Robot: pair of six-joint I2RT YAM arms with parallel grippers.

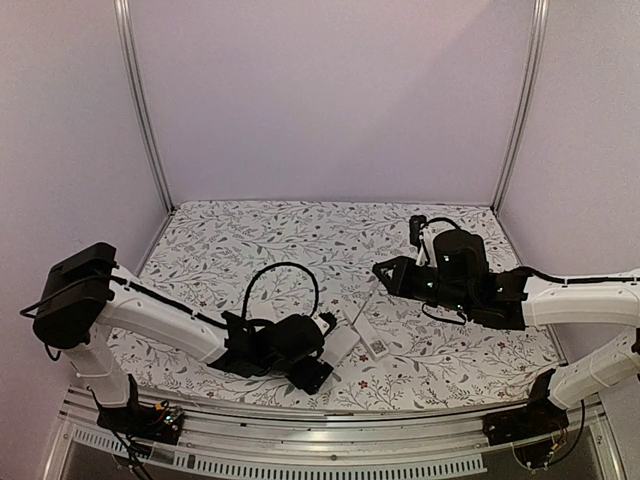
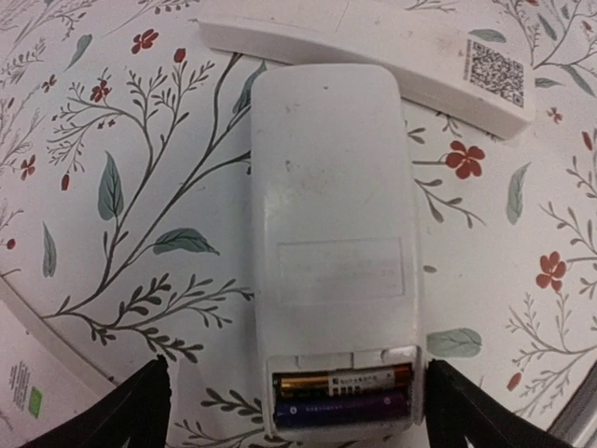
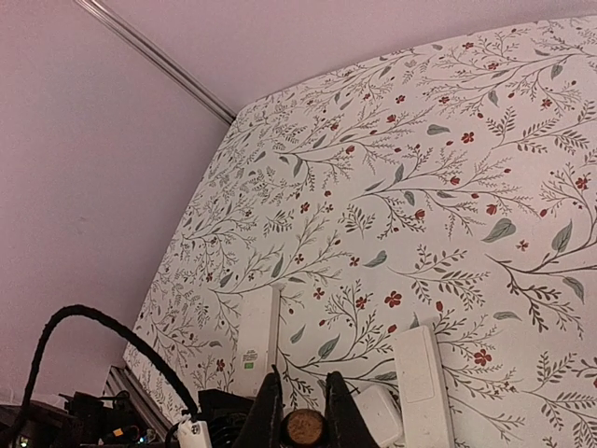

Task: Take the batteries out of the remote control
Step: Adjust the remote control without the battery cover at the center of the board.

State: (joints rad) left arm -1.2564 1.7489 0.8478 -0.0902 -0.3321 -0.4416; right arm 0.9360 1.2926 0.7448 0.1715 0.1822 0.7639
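Note:
A white remote control (image 2: 331, 215) lies back-up on the flowered cloth, its battery bay open at the near end. Two batteries lie in the bay, a gold-and-black one (image 2: 340, 381) and a purple one (image 2: 340, 409). My left gripper (image 2: 298, 411) is open, with one finger on each side of the bay end and the right finger (image 2: 471, 411) close to the remote's side. In the top view the left gripper (image 1: 312, 368) sits at that remote (image 1: 342, 343). My right gripper (image 1: 385, 272) is raised above the cloth and shut on a small round brown-ended cylinder (image 3: 305, 427), seen end-on.
A long white box with a QR label (image 2: 373, 56) lies just beyond the remote and also shows in the top view (image 1: 368, 335). Another white box with a green label (image 3: 256, 341) lies to the left, beside the left arm's black cable (image 3: 93, 327). Metal frame posts (image 1: 140, 100) stand at the back corners.

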